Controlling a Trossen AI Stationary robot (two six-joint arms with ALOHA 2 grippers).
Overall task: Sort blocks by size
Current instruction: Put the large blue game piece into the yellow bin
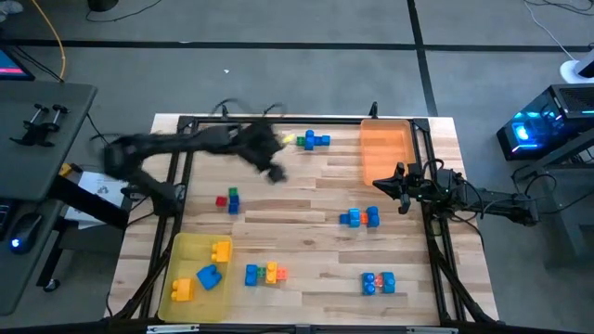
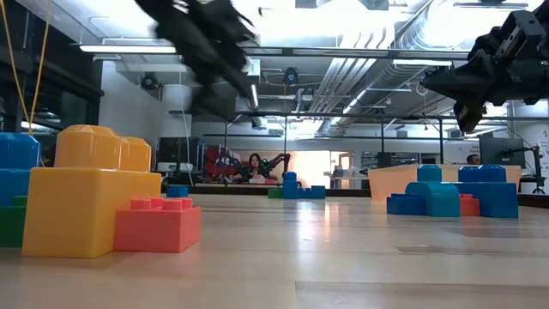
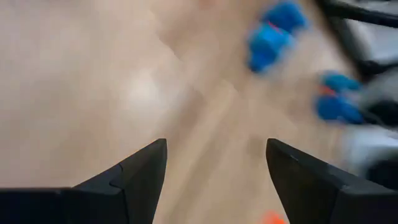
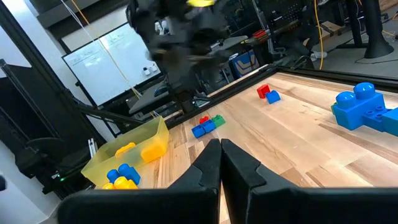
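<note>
Left gripper (image 1: 276, 173), jaws wide and empty above table (image 1: 306, 209), should settle over one blue cluster (image 1: 359, 217) before closing; right gripper (image 1: 401, 190) pinched empty.

2 black jointed arms; left hand (image 3: 214, 180) fingers apparently wedge-shaped.

Translucent yellow tray (image 1: 178, 249) at the wooden table's (image 1: 306, 227) near-left corner, translucent orange tray (image 1: 383, 151) far right

My left gripper (image 3: 214, 180) hangs mid-table, blurred, fingers spread wide. My right gripper (image 4: 221, 165) waits at the right edge, fingers together.
</note>
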